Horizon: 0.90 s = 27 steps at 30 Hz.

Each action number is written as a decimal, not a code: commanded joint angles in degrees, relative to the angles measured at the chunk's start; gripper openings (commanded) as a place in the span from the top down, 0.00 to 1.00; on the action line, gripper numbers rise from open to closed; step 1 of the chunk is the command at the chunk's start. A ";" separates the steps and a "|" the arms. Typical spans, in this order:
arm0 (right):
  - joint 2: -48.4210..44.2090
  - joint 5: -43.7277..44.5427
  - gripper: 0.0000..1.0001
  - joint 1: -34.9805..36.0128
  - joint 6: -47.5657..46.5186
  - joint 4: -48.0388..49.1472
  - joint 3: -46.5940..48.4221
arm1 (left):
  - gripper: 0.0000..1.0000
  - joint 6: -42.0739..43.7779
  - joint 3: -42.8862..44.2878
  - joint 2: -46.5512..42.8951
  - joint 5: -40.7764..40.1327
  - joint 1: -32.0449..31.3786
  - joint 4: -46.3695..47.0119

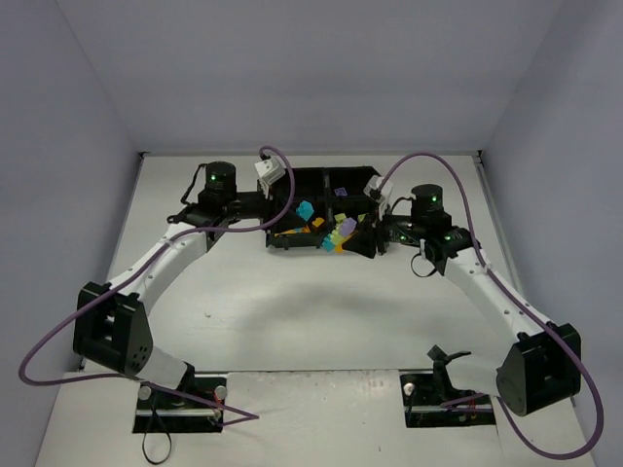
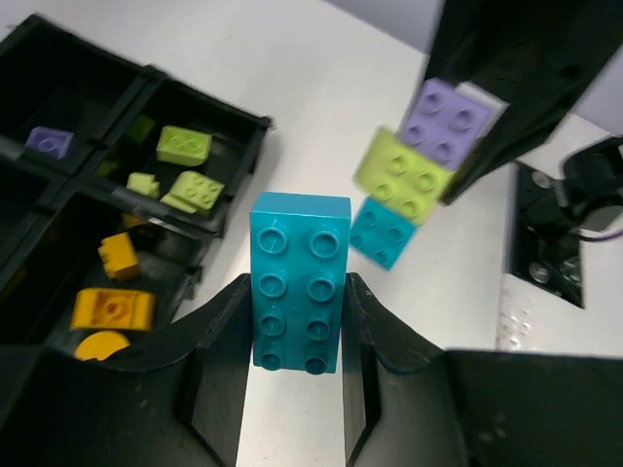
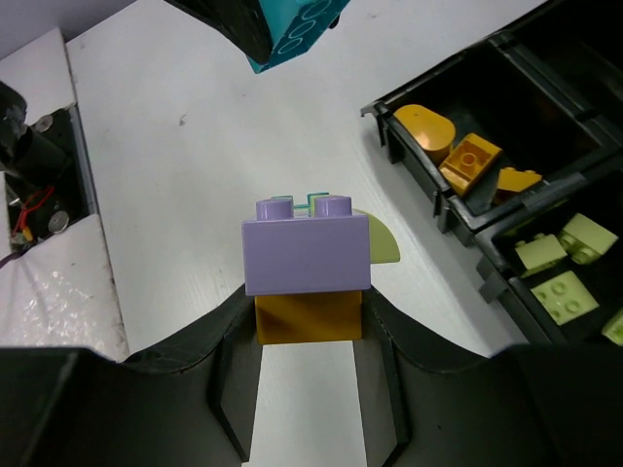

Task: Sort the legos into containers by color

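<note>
Two grippers clamped: left gripper (image 2: 295,336) on a cyan brick (image 2: 297,272), right gripper (image 3: 310,326) on a brick stack (image 3: 307,255) whose orange brick (image 3: 308,319) is hidden from the left wrist view. Both hang over the white table (image 1: 321,311), beside the black tray (image 2: 251,161).

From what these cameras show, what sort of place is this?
Probably a robot test cell in a lab, not a home. Plain walls box in a white table, two arms with purple cables are bolted to its near edge, and the props are toy bricks and a black tray.
</note>
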 commanded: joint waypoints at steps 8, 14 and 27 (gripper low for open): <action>-4.58 4.27 1.00 -1.87 3.51 2.70 1.94 | 1.00 20.01 22.64 13.27 -17.71 1.19 -20.33; -7.47 4.53 1.00 -1.87 4.40 2.61 0.27 | 0.99 23.80 39.08 27.86 -17.09 2.78 -26.75; -9.32 5.58 1.00 -1.87 5.98 2.61 -1.05 | 0.99 23.98 54.39 42.11 -19.20 4.36 -28.25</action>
